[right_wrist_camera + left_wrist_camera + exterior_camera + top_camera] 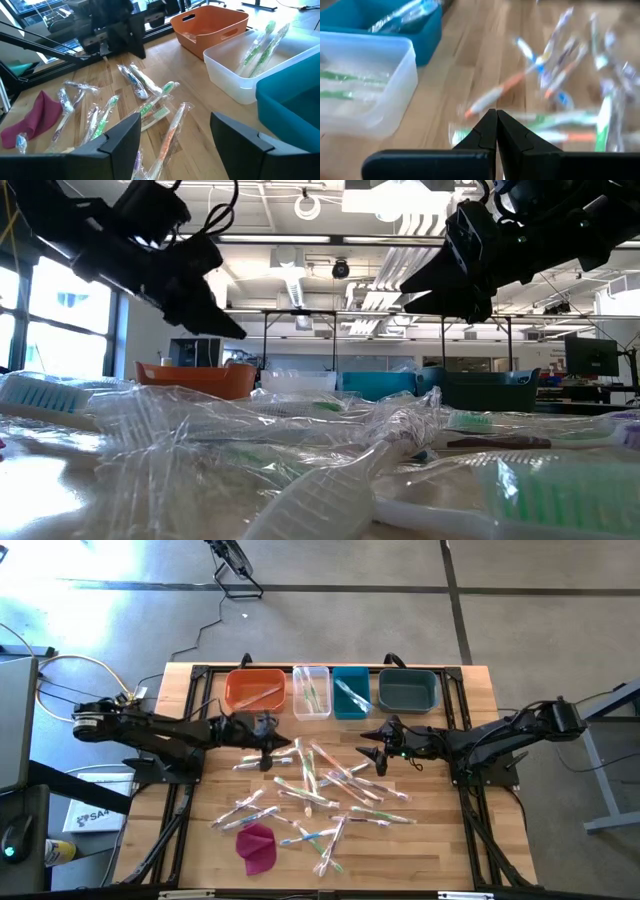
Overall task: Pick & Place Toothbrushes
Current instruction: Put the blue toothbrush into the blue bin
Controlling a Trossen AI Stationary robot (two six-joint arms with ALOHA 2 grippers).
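Observation:
Several wrapped toothbrushes (320, 785) lie scattered flat on the wooden table's middle; they also show in the left wrist view (555, 75) and the right wrist view (145, 95). My left gripper (280, 743) hovers above the pile's far left edge, shut (496, 120), with nothing between its fingers. My right gripper (368, 745) hangs over the pile's far right edge, open (175, 135), holding nothing. In the low view both grippers (215, 315) (430, 280) hang clear above the wrappers.
Four bins stand in a row at the far edge: orange (255, 690), clear (311, 690) with green toothbrushes, teal (351, 690) and dark grey-blue (408, 690). A magenta cloth lump (257, 845) lies near the front left. Bare wood shows along the front edge.

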